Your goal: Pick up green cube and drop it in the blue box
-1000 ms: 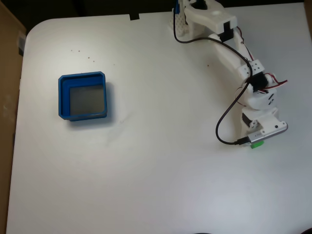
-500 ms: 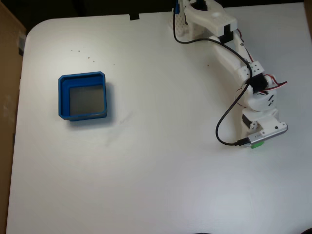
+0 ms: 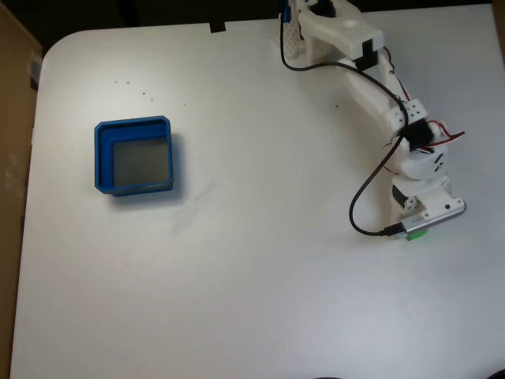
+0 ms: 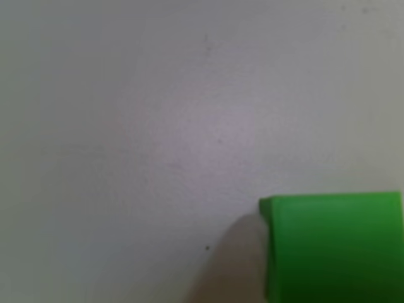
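Observation:
The green cube (image 3: 417, 233) lies on the white table at the right, mostly covered by the white arm's wrist, with a thin green sliver showing below it. The gripper (image 3: 416, 224) points down right over the cube, and its jaws are hidden under the wrist and camera bracket. In the other view the green cube (image 4: 334, 247) is large and close at the bottom right, with a blurred pale shape against its left side. The blue box (image 3: 136, 156), a shallow square tray with a grey floor, sits far off at the left with nothing in it.
The arm's base (image 3: 304, 31) stands at the table's far edge, and a black cable (image 3: 359, 197) loops left of the wrist. A brown cardboard surface (image 3: 12, 118) borders the table's left edge. Bare white tabletop (image 3: 268, 237) lies between the cube and the box.

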Motion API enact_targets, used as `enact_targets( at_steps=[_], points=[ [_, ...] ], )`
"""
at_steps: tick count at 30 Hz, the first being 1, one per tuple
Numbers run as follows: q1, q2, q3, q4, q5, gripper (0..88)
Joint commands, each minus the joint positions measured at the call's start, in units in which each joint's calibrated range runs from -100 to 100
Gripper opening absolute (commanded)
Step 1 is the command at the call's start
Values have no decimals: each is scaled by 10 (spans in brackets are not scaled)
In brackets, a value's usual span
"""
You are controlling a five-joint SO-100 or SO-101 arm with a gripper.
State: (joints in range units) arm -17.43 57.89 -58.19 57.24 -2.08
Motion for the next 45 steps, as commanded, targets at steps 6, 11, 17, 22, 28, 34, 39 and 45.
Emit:
enact_targets(
  at_steps=[6,11,17,22,28,34,39,45],
  points=[
    [2,-11,-31,0,1,266],
    [-1,-11,-31,0,1,261],
    [2,-11,-31,0,1,261],
    [1,-11,-31,1,1,261],
    [2,-11,-31,2,2,260],
    [-2,-11,-31,25,2,232],
    [2,-13,-31,39,2,125],
    [4,-14,-31,41,1,2]
  ],
)
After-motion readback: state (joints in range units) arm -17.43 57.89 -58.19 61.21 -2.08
